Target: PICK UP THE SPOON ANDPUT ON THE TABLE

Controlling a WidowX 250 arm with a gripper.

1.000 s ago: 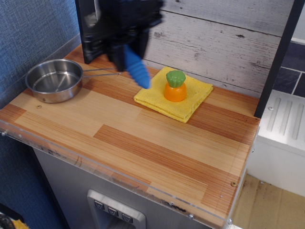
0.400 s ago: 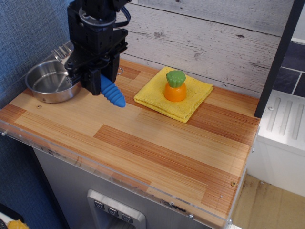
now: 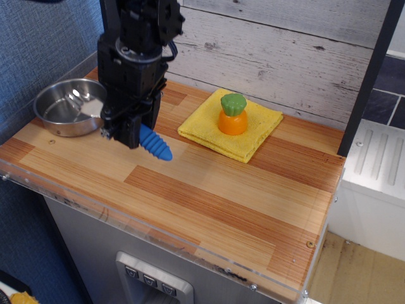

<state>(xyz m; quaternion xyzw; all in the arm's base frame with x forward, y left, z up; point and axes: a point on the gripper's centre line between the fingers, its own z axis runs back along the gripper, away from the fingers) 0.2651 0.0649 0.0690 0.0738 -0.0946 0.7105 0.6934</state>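
My black gripper (image 3: 131, 130) is shut on the spoon (image 3: 155, 145). The spoon's blue ribbed handle shows; it sticks out to the lower right of the fingers, with its tip at or just above the table (image 3: 209, 209). The spoon's grey head shows left of the gripper, over the pan. The gripper stands low over the left part of the wood-plank table, just right of the steel pan (image 3: 66, 106).
A yellow cloth (image 3: 253, 130) lies at the back middle with an orange toy carrot with a green top (image 3: 232, 114) on it. A blue wall is on the left, a grey plank wall behind. The table's clear plastic front edge (image 3: 158, 237) runs along the near side.
My gripper has carried the spoon from the back near the cloth forward and left, then down and slightly right, so the blue handle is now low over the planks.
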